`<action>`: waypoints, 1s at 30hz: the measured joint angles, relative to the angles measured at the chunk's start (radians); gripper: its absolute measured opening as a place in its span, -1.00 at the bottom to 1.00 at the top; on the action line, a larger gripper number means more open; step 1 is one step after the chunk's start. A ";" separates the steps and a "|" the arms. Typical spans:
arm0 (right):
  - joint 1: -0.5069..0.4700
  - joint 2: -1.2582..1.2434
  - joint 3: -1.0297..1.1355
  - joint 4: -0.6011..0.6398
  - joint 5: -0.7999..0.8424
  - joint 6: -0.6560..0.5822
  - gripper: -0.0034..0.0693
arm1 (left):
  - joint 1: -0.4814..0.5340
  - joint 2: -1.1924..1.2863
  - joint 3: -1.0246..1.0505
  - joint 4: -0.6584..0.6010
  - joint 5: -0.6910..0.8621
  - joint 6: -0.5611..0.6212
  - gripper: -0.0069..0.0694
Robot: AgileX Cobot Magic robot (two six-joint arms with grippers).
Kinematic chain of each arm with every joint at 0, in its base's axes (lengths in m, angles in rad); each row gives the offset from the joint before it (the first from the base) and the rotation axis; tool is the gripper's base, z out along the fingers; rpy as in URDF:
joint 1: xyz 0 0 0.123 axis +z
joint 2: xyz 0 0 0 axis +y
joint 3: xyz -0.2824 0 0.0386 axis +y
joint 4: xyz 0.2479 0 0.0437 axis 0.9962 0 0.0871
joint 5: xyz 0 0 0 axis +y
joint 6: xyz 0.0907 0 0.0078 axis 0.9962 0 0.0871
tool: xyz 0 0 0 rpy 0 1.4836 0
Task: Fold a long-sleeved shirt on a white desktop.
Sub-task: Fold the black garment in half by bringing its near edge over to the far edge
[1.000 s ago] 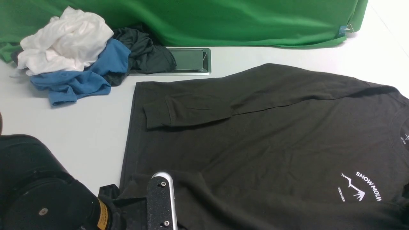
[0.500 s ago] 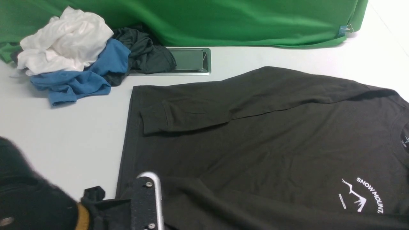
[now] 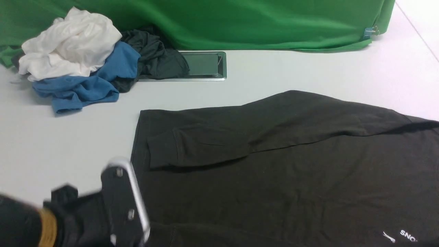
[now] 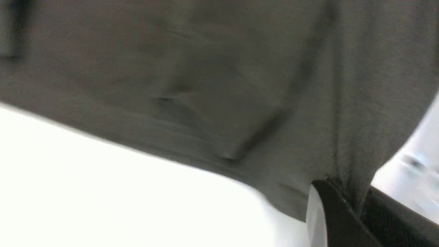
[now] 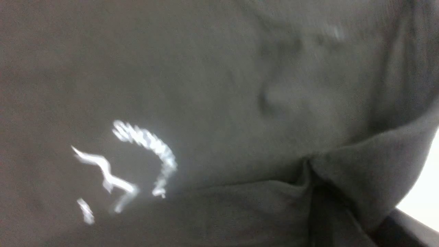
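The long-sleeved shirt (image 3: 274, 171) lies flat on the white desktop (image 3: 75, 137), filling the near right. One sleeve (image 3: 260, 133) is folded across its body, cuff (image 3: 161, 152) toward the left. Only a bit of the white print (image 3: 401, 236) shows at the bottom edge. My left gripper (image 3: 123, 199) is at the shirt's near left corner, blurred. In the left wrist view it (image 4: 355, 200) is shut on a pinch of the shirt (image 4: 205, 85). My right gripper (image 5: 322, 209) is hidden in the front view. In its wrist view, the shirt (image 5: 240, 85) bunches into it beside the print (image 5: 137, 161).
A pile of white (image 3: 68, 43), blue (image 3: 85, 82) and dark teal-grey (image 3: 157, 56) garments sits at the far left. A silver-framed cable hatch (image 3: 204, 65) lies beside it. The green backdrop (image 3: 257, 24) hangs along the far edge.
The whole shirt has slid toward me, its far edge and print dropping in the front view. My left gripper has risen with the shirt's corner.
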 joint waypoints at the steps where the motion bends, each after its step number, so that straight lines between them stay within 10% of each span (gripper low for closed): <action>1: 0.000 0.052 -0.034 0.015 -0.025 -0.002 -0.72 | 0.037 0.036 -0.015 0.017 -0.031 -0.009 -0.73; 15: 0.005 0.516 -0.467 0.195 -0.163 -0.156 -0.71 | 0.398 0.425 -0.261 -0.025 -0.254 0.048 -0.73; 30: 0.052 0.852 -0.927 0.246 -0.072 -0.209 -0.71 | 0.559 0.692 -0.472 -0.066 -0.303 0.136 -0.73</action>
